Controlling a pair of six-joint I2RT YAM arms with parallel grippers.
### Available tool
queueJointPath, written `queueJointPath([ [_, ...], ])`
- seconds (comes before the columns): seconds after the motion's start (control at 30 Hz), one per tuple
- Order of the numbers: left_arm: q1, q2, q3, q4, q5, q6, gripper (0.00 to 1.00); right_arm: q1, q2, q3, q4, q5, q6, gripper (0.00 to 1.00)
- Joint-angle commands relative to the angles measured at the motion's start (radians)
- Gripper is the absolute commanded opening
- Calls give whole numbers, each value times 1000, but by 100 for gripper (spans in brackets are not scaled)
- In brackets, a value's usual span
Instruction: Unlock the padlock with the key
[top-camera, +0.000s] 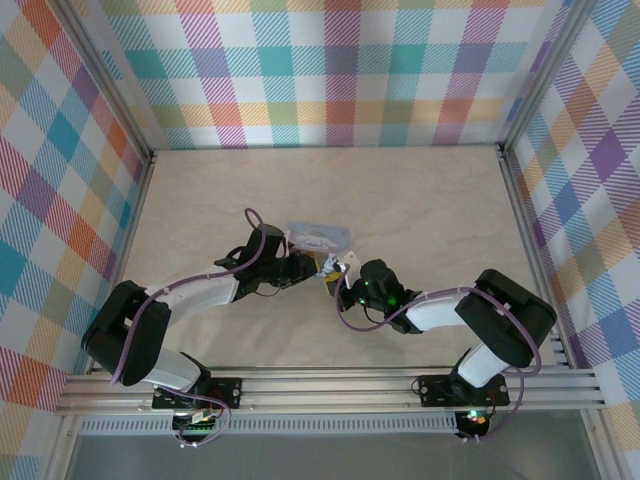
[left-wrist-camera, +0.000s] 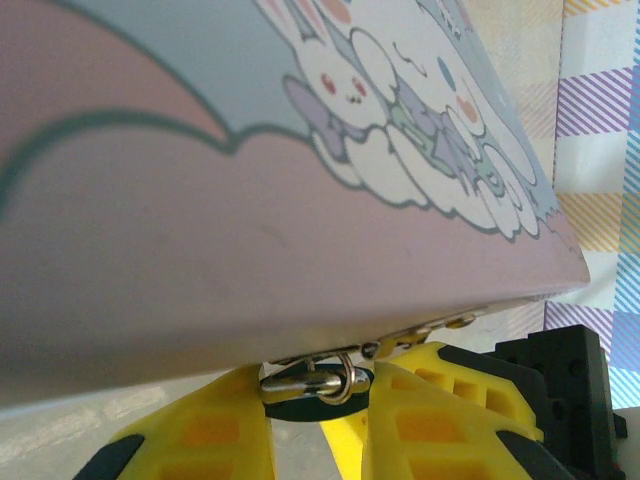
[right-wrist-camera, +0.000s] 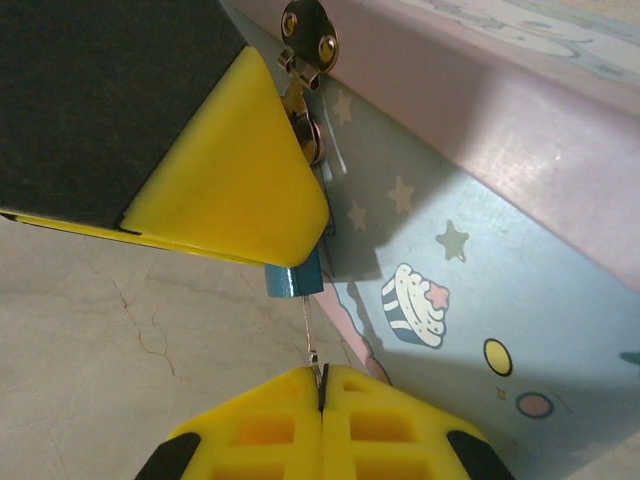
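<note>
Now, tin (top-camera: 318, 236): shut, contents unseen.
Left claw (left-wrist-camera: 315, 400): clamped on padlock (right-wrist-camera: 292, 280), tin's 6 o'clock edge.
Right claw (right-wrist-camera: 321, 385): pinched together on key (right-wrist-camera: 306, 325).

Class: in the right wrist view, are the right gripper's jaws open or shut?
Shut: the right gripper has its tips pressed together on a thin metal piece below the teal padlock.

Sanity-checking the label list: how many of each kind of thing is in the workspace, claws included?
Tin box: 1
Padlock: 1
Key: 1
Claws: 2 (left claw, right claw)
Total: 5
</note>
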Motion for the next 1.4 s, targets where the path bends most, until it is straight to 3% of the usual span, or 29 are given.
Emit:
queueJointPath([
  [0.0, -22, 5, 33, 21, 28, -5, 20, 4, -37, -4, 85, 7, 1, 0],
  [0.93, -30, 10, 43, 30, 51, -5, 20, 2, 21, 46, 132, -11, 11, 0],
  [1.37, -35, 6, 45, 30, 59, -5, 20, -46, 65, 89, 172, -74, 8, 0],
])
